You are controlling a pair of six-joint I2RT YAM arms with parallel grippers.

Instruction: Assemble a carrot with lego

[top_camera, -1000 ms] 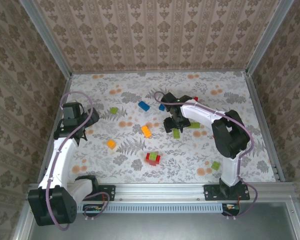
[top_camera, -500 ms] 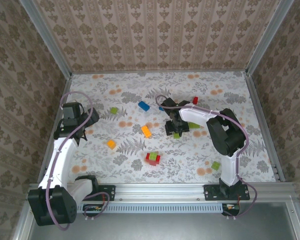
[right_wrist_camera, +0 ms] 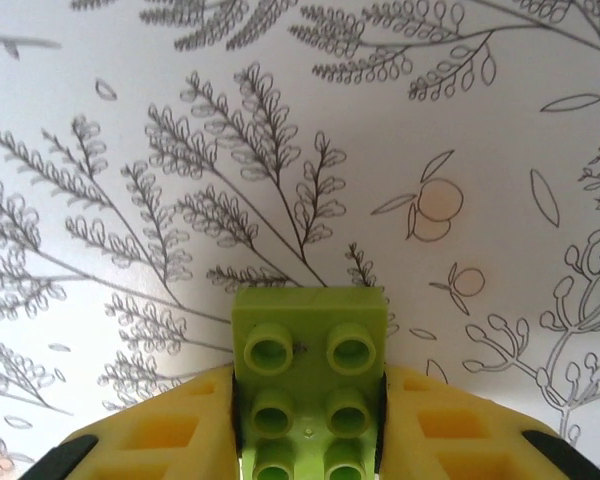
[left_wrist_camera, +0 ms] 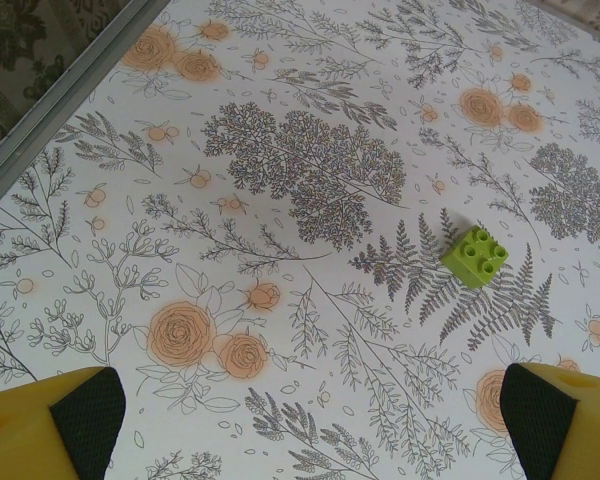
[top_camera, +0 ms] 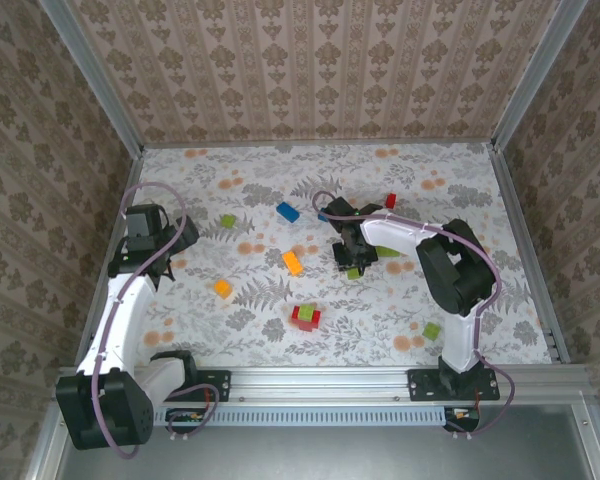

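From above, the right pincer (top_camera: 354, 254) covers most of a green lego brick (top_camera: 353, 272) mid-worktop (top_camera: 460, 170).

Left wrist: the left pincer (left_wrist_camera: 310, 415) is spread wide, its tips cut off. A square green brick (left_wrist_camera: 474, 256) lies ahead.

Right wrist: yellow fingers (right_wrist_camera: 180, 435) clamp the green lego brick, whose near end is cut off.

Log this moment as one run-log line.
left gripper: open, holding nothing | right gripper: shut on green lego brick
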